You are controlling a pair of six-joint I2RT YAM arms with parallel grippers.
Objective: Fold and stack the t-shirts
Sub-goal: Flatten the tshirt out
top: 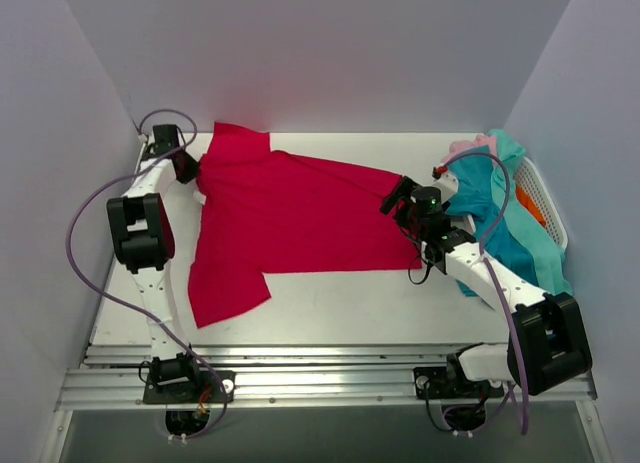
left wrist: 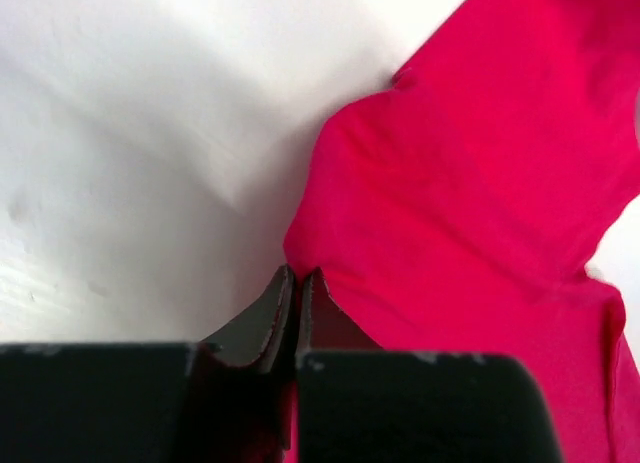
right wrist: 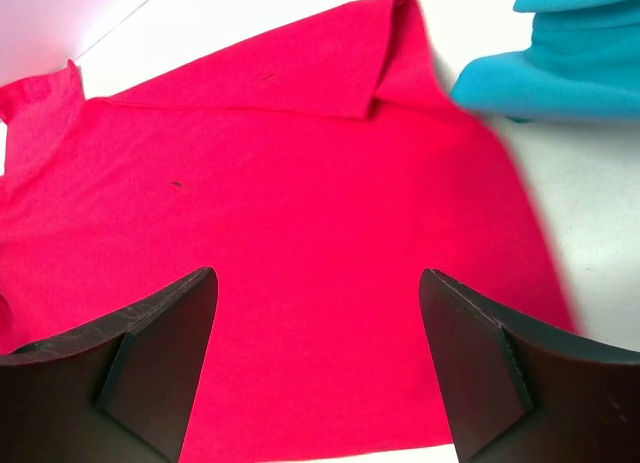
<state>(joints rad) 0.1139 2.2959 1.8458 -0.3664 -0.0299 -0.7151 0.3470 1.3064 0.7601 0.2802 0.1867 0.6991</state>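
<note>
Grip: left hand (left wrist: 297, 283) clamped on red tee (top: 290, 223) edge; right hand (right wrist: 315, 313) hung over it, jaws apart, empty | right likely needed the opposite hem; then even tension

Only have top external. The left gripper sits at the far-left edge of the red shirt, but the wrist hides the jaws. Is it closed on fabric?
Observer: Yes. The left wrist view shows the left gripper shut, with the edge of the red t-shirt pinched at its fingertips.
Operator: And the right one, holding anything?
Observer: No. The right wrist view shows the right gripper open over the flat body of the red t-shirt, with nothing between its fingers.
</note>
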